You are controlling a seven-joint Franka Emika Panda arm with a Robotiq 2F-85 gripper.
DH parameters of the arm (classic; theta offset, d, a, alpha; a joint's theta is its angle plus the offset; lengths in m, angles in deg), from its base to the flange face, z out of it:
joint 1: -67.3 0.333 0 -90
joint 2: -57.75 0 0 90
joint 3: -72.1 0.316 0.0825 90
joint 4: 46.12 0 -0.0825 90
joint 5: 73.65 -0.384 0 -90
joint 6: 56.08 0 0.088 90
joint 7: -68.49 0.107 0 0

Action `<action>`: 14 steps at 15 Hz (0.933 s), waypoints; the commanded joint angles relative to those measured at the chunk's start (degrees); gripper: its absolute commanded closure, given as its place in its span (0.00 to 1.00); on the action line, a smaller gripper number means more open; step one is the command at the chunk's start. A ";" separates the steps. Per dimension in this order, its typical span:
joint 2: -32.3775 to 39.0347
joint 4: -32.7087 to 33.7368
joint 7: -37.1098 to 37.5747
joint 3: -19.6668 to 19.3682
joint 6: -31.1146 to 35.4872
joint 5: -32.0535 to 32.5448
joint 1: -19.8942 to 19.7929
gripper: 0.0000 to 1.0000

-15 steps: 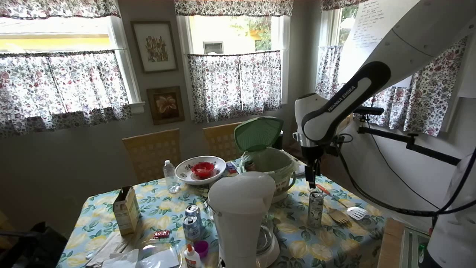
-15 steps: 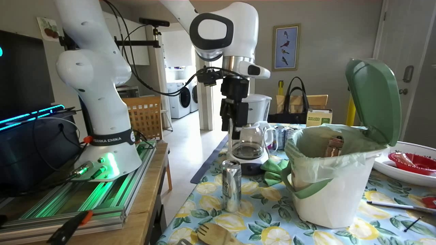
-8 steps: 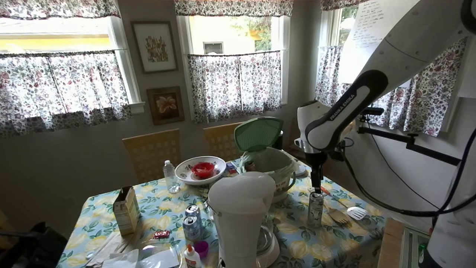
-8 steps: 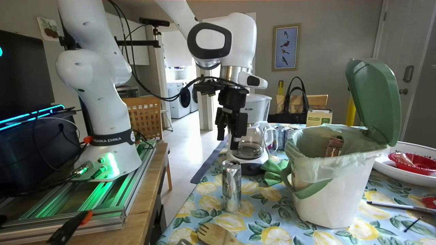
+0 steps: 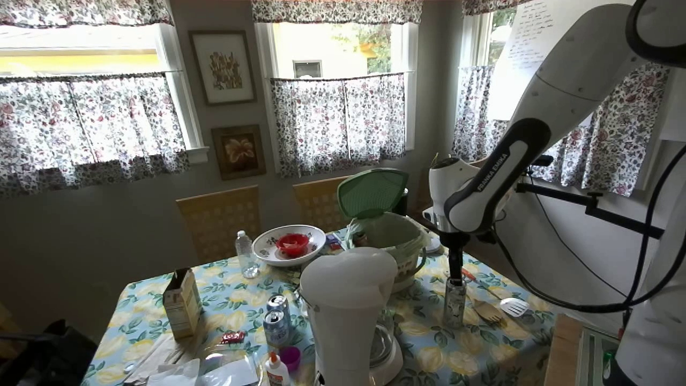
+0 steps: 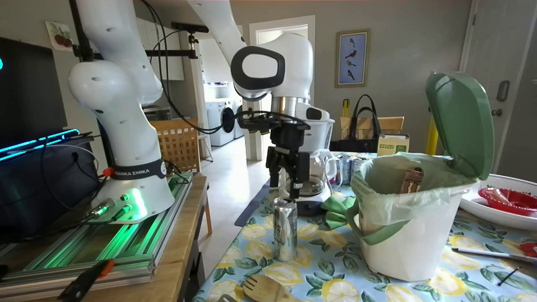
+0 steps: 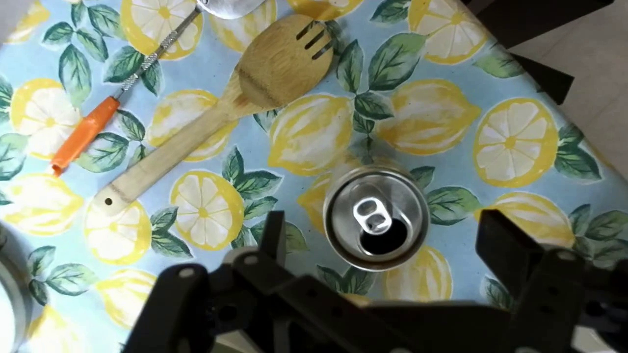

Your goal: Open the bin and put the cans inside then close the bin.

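Note:
The bin point(image 6: 402, 243) has a white body, a pale green liner and a green lid point(image 6: 461, 121) standing open. A brown wrapper point(image 6: 412, 181) shows inside it. The bin also shows behind the white coffee maker point(image 5: 410, 265). A silvery can point(image 6: 285, 235) stands upright on the table, also in an exterior view point(image 5: 455, 308). Two more cans point(image 5: 276, 328) stand beyond the coffee maker. My gripper point(image 6: 284, 189) points down, open and empty, just above the single can. In the wrist view the can's top point(image 7: 376, 218) lies between the spread fingers point(image 7: 383, 233), touching neither.
The white coffee maker point(image 6: 309, 180) with its glass pot stands behind the can. A wooden fork-spoon point(image 7: 284, 61) and an orange-handled tool point(image 7: 86, 135) lie beside the can. A white bowl with a red bowl point(image 5: 292, 245), a clear bottle point(image 5: 246, 254) and a box point(image 5: 182, 305) stand farther off.
My gripper has come down from well above the single can to just over its top, with the fingers staying apart. The can and the bin have not moved.

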 commanded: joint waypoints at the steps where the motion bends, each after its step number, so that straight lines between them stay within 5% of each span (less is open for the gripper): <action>1: 2.58 -0.36 0.20 -0.19 4.27 3.15 -0.47 0.00; 8: 4.43 -0.29 -0.14 -0.18 6.51 3.10 -0.34 0.00; 9: 4.49 -0.31 -0.22 -0.17 6.66 3.03 -0.34 0.25; 14: 4.53 -0.14 -0.39 -0.10 6.42 2.89 -0.29 0.55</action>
